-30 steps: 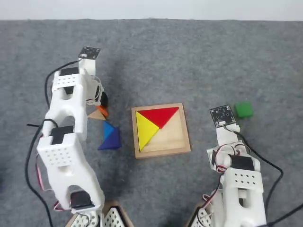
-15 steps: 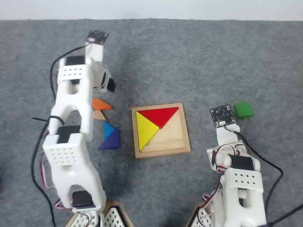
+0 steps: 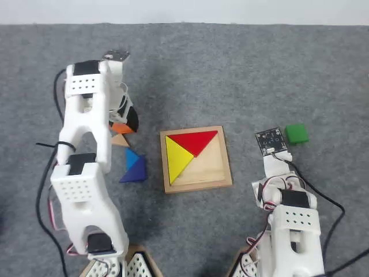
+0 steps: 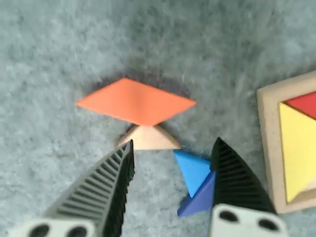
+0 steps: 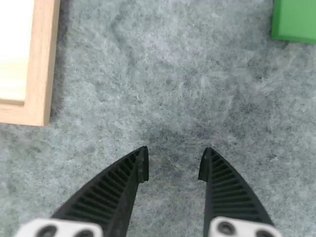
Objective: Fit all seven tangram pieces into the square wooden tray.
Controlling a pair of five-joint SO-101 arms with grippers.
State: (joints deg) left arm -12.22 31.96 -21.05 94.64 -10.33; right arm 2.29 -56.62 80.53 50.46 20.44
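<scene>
My left gripper (image 4: 174, 143) is spread wide with nothing in it, hanging over the loose pieces to the left of the square wooden tray (image 3: 209, 167). From the high view my own arm covers part of the orange parallelogram (image 3: 120, 128); the left wrist view gives it whole (image 4: 136, 101), with the small tan triangle (image 4: 149, 138) touching its near edge. The light blue triangle (image 4: 192, 168) and dark blue triangle (image 4: 200, 200) sit just beside that, touching each other.

The tray holds the red triangle (image 3: 193, 140) and yellow triangle (image 3: 176, 157), edge to edge, with the rest bare wood.

My right gripper (image 5: 175, 149) is open too, over grey carpet (image 5: 187, 84), between the tray's corner and the green square (image 5: 294, 19); the high view puts that square (image 3: 296, 133) well right of the tray.

The marks on my right wrist's camera board (image 3: 271, 141) are too small to read.
</scene>
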